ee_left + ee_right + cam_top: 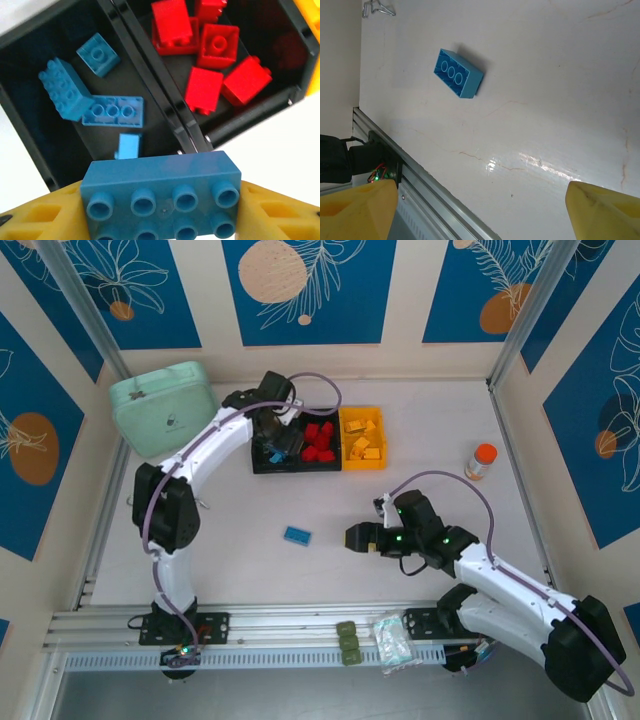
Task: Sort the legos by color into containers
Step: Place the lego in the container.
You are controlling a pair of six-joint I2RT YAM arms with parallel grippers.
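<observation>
- Left jaws: clamped on blue brick (161,197), above left black bin (25,115).
- Right jaws: wide apart, empty, near loose blue brick (458,73) on worktop (545,75).

Bright, even light from above fills the overhead view, and the pale surface (300,500) shows only soft, short shadows beside the arms. In the right wrist view a glare patch shines on the surface, the lone blue brick (458,74) throws a faint shadow, and the yellow fingers (355,210) blur. In the left wrist view the black bins (150,75) sink dark, the surface whites out, and the big blue brick (162,197) nearest the lens is slightly soft.
</observation>
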